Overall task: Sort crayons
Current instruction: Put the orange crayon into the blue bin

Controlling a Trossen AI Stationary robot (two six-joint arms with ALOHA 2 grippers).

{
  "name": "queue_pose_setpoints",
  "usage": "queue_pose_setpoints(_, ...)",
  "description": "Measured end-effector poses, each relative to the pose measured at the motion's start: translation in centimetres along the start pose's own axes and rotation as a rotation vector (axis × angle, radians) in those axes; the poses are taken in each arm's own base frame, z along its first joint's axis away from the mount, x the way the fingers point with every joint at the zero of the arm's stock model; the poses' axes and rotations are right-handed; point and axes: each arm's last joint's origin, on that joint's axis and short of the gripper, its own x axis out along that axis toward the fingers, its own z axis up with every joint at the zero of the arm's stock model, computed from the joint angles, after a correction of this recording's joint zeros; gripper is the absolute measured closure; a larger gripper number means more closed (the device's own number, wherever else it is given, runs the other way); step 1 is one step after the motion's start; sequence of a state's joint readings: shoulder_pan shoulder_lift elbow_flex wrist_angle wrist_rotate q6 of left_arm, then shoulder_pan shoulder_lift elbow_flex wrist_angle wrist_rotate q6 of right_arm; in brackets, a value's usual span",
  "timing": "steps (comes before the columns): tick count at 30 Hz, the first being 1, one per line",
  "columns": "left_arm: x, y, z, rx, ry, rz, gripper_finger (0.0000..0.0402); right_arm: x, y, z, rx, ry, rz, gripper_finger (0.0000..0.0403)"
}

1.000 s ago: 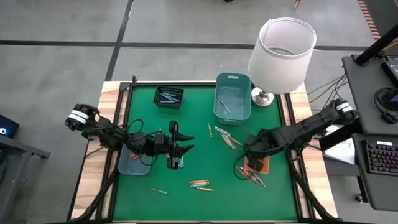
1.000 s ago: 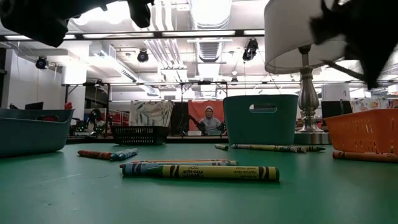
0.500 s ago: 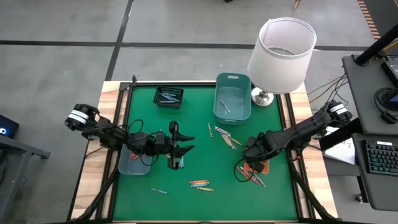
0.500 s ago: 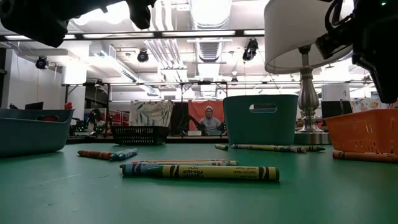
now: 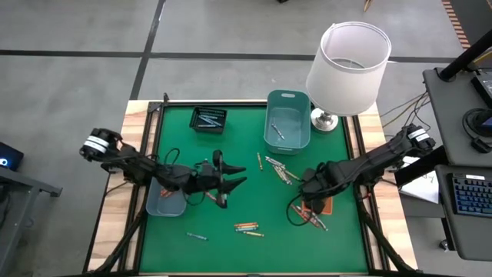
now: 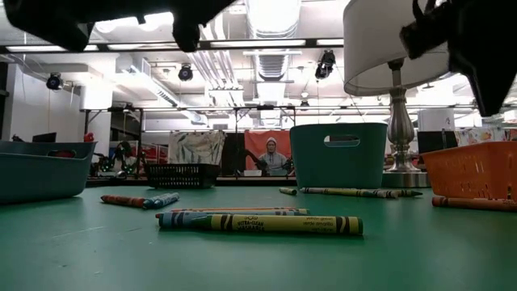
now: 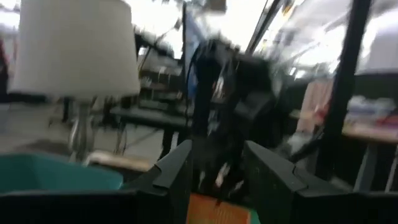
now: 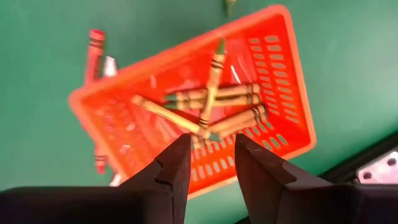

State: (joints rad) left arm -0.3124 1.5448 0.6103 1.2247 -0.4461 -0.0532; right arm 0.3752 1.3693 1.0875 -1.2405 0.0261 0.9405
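Observation:
Several crayons lie loose on the green table: a cluster near the front (image 5: 247, 227), another mid-table (image 5: 278, 169), and some beside the orange basket (image 5: 321, 205). More crayons (image 8: 214, 106) lie inside that basket. My right gripper (image 8: 212, 146) hangs open right above it, pointing down, nothing between its fingers. My left gripper (image 5: 237, 175) stands open above the table's left half, pointing toward the right, and holds nothing (image 7: 217, 155).
A teal bin (image 5: 287, 121) and a black basket (image 5: 208, 119) stand at the back. A grey-blue bin (image 5: 165, 201) sits at the left under my left arm. A lamp with a white shade (image 5: 347, 65) stands at the back right corner.
My left gripper has tipped its fingers somewhat downward and sunk a little. My right gripper has kept above the orange basket.

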Motion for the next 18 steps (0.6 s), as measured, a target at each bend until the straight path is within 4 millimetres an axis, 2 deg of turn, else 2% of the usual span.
queue_pose_setpoints(4, 1.2, -0.6, 0.1, 0.045, 0.134, 0.017, 0.0277, -1.2, 0.4, 0.4, -0.01, -0.061, 0.019, 0.0297)
queue_pose_setpoints(8, 2.2, -1.2, 0.6, 0.083, 0.211, 0.019, 0.0277, -1.3, 0.7, 0.6, -0.01, -0.101, 0.033, 0.0315)
queue_pose_setpoints(15, 3.0, -2.2, 1.7, 0.142, 0.241, -0.001, 0.0277, 1.1, 0.3, 0.1, -0.005, -0.07, 0.007, 0.0381)
queue_pose_setpoints(18, 3.0, -2.5, 2.0, 0.169, 0.287, -0.006, 0.0277, 2.2, 0.1, -0.1, 0.001, -0.056, -0.002, 0.0391)
